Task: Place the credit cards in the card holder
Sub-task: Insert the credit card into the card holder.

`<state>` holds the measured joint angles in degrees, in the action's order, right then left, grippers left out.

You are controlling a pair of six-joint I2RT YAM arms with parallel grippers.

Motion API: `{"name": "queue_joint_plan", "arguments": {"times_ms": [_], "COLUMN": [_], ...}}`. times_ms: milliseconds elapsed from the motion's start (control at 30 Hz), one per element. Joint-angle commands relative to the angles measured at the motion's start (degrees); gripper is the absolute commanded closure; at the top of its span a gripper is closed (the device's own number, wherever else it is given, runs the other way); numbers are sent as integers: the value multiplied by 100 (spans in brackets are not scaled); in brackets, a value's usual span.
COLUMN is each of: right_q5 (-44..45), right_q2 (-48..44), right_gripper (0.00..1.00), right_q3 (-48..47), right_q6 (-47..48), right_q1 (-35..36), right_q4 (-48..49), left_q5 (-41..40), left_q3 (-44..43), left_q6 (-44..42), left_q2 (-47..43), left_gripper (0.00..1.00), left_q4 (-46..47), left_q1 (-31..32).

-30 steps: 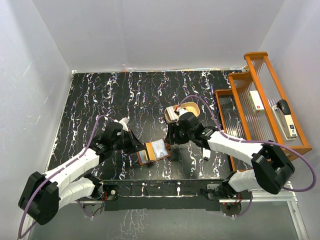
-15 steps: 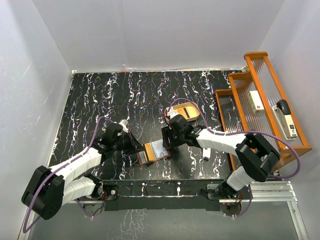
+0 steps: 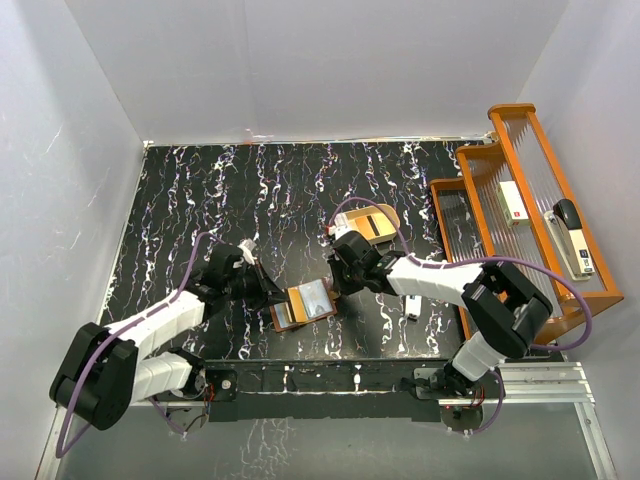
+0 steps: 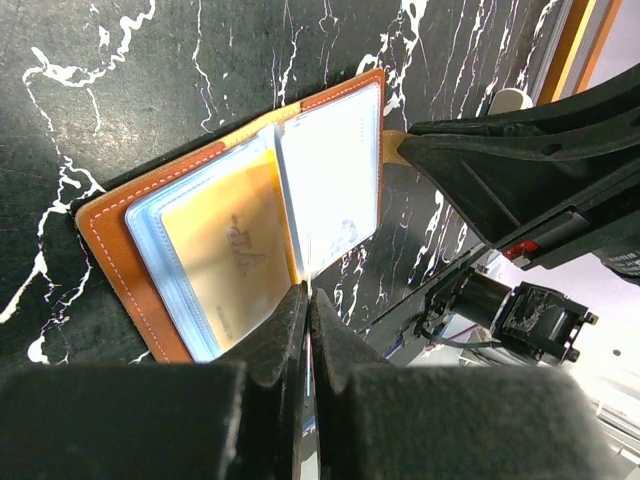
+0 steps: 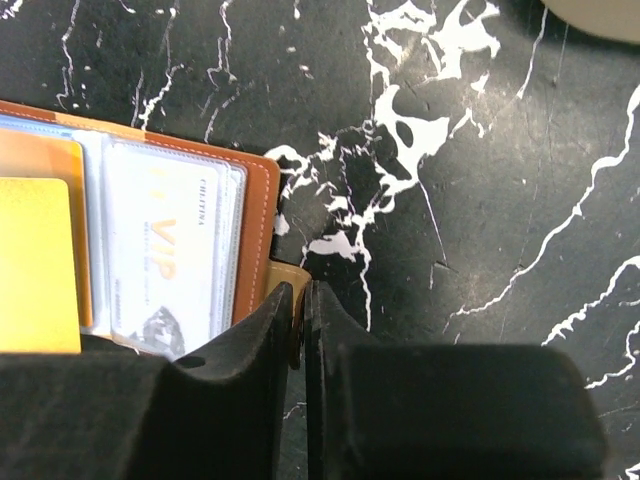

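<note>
Wallet (image 3: 305,303) is lying open on the black marbled table (image 3: 200,200), just toward 6 o'clock of the table's middle, brown outside facing down and its clear pockets facing up. An orange card (image 4: 235,255) is sitting in one pocket under a clear sleeve, and a white card (image 5: 175,260) with gold lettering is sitting in the neighbouring leaf, the one nearer the wallet's tan tab (image 5: 288,274). Left claw (image 4: 307,300) is reaching in from the wallet's 9 o'clock side in the top view; its fingers are closed, with the tips above the wallet by the fold. Whether something thin is caught between them I cannot tell. Right claw (image 5: 300,300) is coming in from the wallet's 2 o'clock side, with its jaws drawn almost together and the tan tab sitting between the tips, so it is pinching the wallet by that tab. A tan oval tray (image 3: 375,220) is resting at 1 o'clock from the wallet, apart from it. A small white stick (image 3: 412,306) is lying at 3 o'clock of the wallet, beyond the right arm. An orange stepped rack (image 3: 515,108) is standing along the table's 3 o'clock edge, holding a white box (image 3: 513,203) and a stapler (image 3: 572,235) on separate steps.
</note>
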<state>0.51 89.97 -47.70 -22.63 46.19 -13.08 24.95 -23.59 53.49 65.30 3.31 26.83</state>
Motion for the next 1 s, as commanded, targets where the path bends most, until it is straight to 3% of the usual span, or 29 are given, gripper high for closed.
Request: {"name": "queue_joint_plan", "arguments": {"times_ms": [0,367,967], "right_q5": [170,19,11], "right_q2": [-320,-556,-516], "right_gripper": [94,97,96], "right_q3": [192,556,578], "right_q6": [17,-90,-110], "right_q1": [38,39,39], "right_q4": [239,383,464], "left_q5": [451,1079,1310], "left_q3": [-125,-128,-74], "left_q6": [-221,-291,-394], "left_q2": [-21,235,884], "left_gripper": [100,100,100], "left_q4": [-83,205,639], "left_q1": [-156,-322,-371]}}
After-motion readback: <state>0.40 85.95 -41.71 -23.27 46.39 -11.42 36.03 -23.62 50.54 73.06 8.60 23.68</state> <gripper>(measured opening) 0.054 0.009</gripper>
